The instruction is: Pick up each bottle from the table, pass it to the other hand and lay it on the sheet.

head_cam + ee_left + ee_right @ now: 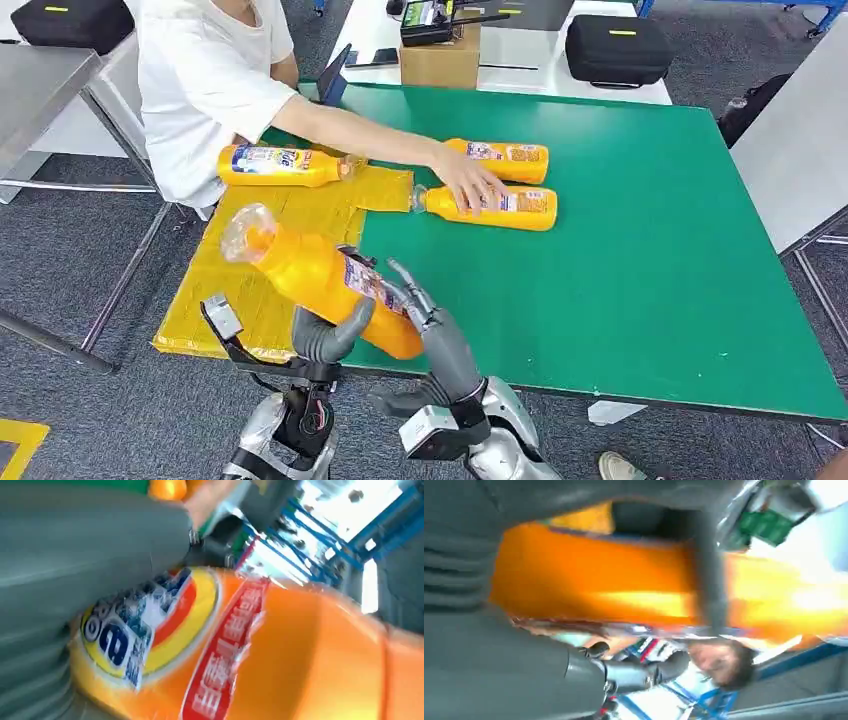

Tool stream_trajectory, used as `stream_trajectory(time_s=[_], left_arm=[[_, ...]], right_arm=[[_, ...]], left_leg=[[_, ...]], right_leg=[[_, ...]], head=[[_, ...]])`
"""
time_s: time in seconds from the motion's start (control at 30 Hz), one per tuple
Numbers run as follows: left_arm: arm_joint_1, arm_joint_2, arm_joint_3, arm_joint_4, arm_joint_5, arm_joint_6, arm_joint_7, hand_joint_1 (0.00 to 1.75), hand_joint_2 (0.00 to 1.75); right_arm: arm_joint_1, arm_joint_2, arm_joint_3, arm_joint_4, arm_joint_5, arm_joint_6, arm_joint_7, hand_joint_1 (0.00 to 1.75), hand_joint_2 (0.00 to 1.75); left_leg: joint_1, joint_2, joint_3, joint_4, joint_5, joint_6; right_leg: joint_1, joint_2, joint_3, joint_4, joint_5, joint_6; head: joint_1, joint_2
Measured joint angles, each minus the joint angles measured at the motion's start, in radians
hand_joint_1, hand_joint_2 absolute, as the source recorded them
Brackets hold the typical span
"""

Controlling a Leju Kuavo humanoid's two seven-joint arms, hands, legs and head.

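Observation:
An orange bottle (305,272) with a clear cap hangs tilted over the near edge of the yellow sheet (215,300), cap pointing left and away from me. My left hand (328,335) grips its lower body from beneath. My right hand (432,322) is open beside the base end, fingers (408,285) spread near the label. In the left wrist view the bottle (300,650) sits pressed against my left hand (75,555). In the right wrist view a finger (709,570) of my right hand (484,655) crosses the bottle (599,580). A second bottle (280,165) lies on the sheet's far end.
Two more orange bottles lie on the green table (640,260): the far bottle (505,160) and the near bottle (495,205), which a person's hand (465,183) touches. The person in white sits at the far left. A cardboard box (440,60) stands beyond the table.

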Motion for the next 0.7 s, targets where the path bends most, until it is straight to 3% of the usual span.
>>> stream_trajectory(time_s=[0.2, 0.33, 0.57, 0.7], left_arm=[[-0.009, -0.005, 0.018, 0.013, -0.045, 0.050, -0.009, 1.75, 1.75], [-0.073, 0.003, 0.048, 0.073, -0.392, 0.374, -0.077, 1.75, 1.75], [-0.215, 0.057, 0.159, 0.288, -0.790, 0.642, -0.164, 1.75, 1.75], [-0.311, 0.110, 0.164, 0.464, -1.237, 0.843, -0.056, 1.75, 1.75]], right_arm=[[0.010, 0.001, 0.011, -0.041, 0.012, -0.046, -0.031, 0.00, 0.00], [0.012, 0.000, 0.036, -0.126, 0.045, -0.146, -0.049, 0.00, 0.00], [-0.025, -0.001, 0.095, -0.224, 0.015, -0.155, -0.042, 0.00, 0.00], [-0.041, -0.002, 0.099, -0.224, -0.038, -0.117, -0.074, 0.00, 0.00]], left_leg=[[0.000, 0.000, -0.001, 0.000, 0.000, 0.000], [0.000, -0.001, -0.001, 0.000, 0.000, 0.000], [0.000, -0.001, 0.000, 0.000, 0.002, 0.000], [0.000, -0.001, 0.000, 0.000, 0.002, 0.000]], right_leg=[[0.000, 0.000, 0.000, 0.000, 0.000, 0.000], [0.000, -0.001, 0.000, 0.000, 0.000, 0.000], [0.000, -0.001, 0.000, 0.001, 0.000, 0.000], [0.000, 0.000, 0.000, 0.002, 0.000, 0.000]], head=[[0.001, 0.000], [0.001, 0.000], [0.001, 0.000], [0.001, 0.000]])
